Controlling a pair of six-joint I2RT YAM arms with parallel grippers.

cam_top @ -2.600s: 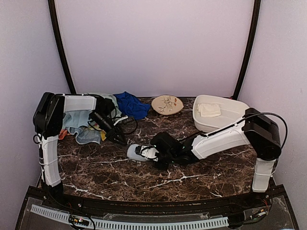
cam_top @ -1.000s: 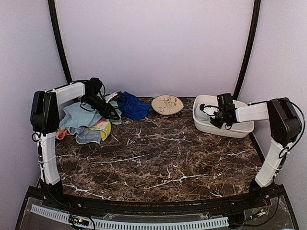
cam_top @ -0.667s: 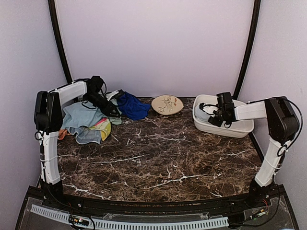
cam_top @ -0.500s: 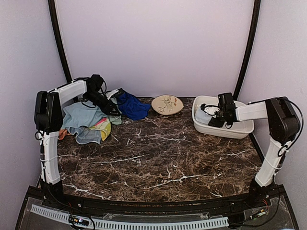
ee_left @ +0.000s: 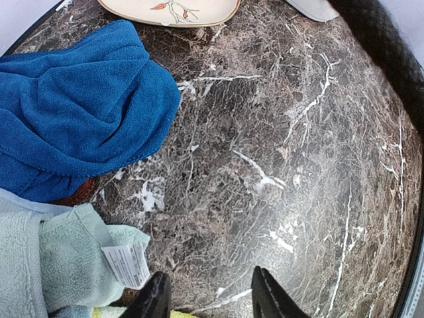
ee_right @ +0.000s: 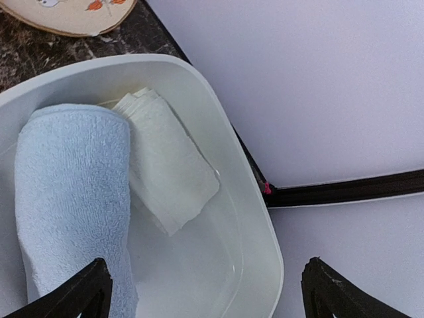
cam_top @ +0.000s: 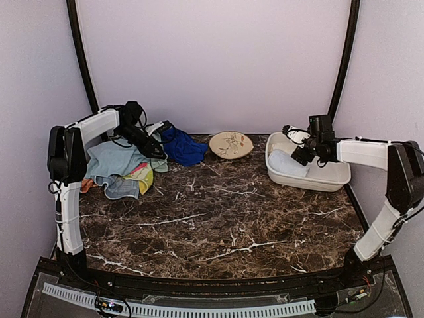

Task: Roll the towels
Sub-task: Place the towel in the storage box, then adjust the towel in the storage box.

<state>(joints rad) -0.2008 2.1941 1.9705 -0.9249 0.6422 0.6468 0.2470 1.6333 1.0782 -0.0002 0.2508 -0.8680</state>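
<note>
The right gripper (ee_right: 209, 295) has lifted up, jaws wide open and empty. The rolled light blue towel (ee_right: 69, 199) now lies in the tub (ee_right: 248, 225) at 2 o'clock. That one looks done. The left gripper (ee_left: 209, 301), open too, waits by the towel pile (cam_top: 112, 162) at 10 o'clock.

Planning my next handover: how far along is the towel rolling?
Done: one light blue roll lies in the tub beside a cream-white towel. In hand: nothing; both the right gripper and left gripper are open. Left: the loose pile, including the royal blue towel and pale green towel.
</note>
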